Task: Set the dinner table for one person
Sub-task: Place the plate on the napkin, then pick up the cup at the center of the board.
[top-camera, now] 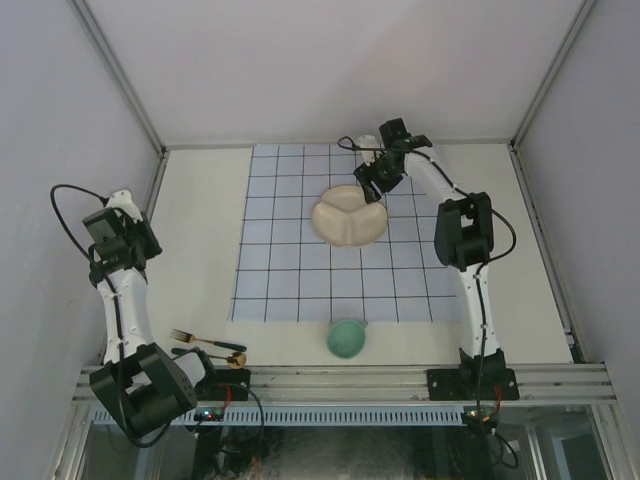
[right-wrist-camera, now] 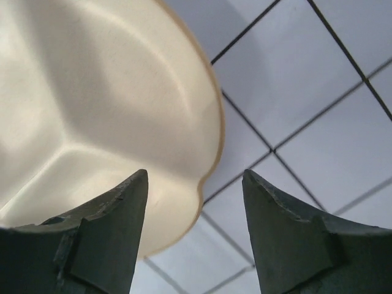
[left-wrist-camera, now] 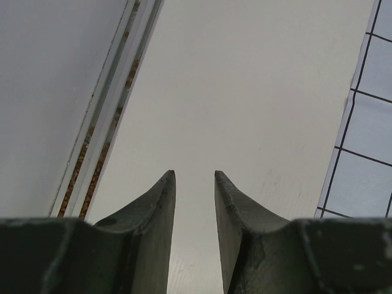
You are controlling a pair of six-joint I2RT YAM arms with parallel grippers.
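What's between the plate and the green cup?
Just bare blue checked cloth between the plate and the green cup; the top view shows it.

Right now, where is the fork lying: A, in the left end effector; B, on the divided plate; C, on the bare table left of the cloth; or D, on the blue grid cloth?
C: the fork lies on the bare dinner table, left of the grid cloth.

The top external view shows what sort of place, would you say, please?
Likely an enclosed robot test cell: plain white wall panels, metal mounting rail, divided cream plate on gridded pale-blue cloth.
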